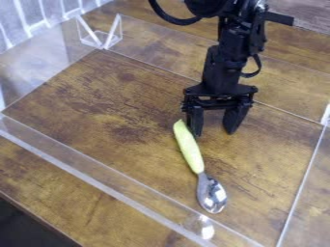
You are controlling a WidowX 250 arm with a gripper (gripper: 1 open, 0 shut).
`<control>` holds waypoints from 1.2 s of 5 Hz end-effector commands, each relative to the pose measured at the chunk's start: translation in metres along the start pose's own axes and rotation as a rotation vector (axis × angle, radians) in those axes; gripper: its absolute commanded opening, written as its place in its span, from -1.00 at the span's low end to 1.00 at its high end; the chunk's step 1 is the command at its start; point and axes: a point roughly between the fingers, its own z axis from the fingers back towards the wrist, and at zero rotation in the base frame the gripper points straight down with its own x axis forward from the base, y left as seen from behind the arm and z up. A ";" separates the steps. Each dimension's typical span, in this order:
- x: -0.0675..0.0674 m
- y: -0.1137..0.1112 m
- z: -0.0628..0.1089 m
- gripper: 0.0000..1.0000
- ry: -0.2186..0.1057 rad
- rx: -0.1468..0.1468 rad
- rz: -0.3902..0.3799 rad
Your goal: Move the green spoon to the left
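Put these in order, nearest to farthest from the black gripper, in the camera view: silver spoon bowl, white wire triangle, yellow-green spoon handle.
1. Yellow-green handle: beside the gripper.
2. Silver bowl: below it.
3. White triangle: far upper left.

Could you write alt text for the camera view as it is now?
A green-handled spoon lies on a wooden table, its metal bowl toward the bottom of the picture. A black robot arm reaches down from the top, its open fingers at the handle's upper end.
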 end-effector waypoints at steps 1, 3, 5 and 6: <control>0.011 0.012 0.020 1.00 -0.015 -0.021 0.055; 0.009 0.017 0.024 -1.00 -0.006 -0.023 0.072; 0.008 0.030 0.059 -1.00 -0.002 -0.070 0.088; 0.006 0.040 0.080 -1.00 0.007 -0.113 0.094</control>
